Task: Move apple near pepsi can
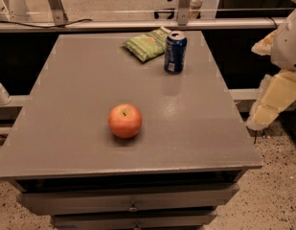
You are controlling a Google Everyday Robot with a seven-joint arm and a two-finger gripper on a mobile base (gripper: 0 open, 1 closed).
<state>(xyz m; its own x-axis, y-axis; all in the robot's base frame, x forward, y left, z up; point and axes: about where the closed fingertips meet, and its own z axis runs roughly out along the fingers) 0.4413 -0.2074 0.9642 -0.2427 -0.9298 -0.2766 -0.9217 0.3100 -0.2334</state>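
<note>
The red-orange apple (pixel 125 121) stands on the grey table (pixel 80 80), left of centre and toward the front. The dark blue pepsi can (pixel 175 52) stands upright near the table's far right, well apart from the apple. My gripper (pixel 272 102) shows as cream-coloured parts at the right edge of the view. It is beyond the table's right side, raised well above the table's height, far from both objects and holding nothing that I can see.
A crinkled green snack bag (pixel 146 44) lies just left of the can at the back. Drawers (pixel 133 200) sit under the table front. A metal rail (pixel 138 24) runs behind the table. The floor is speckled.
</note>
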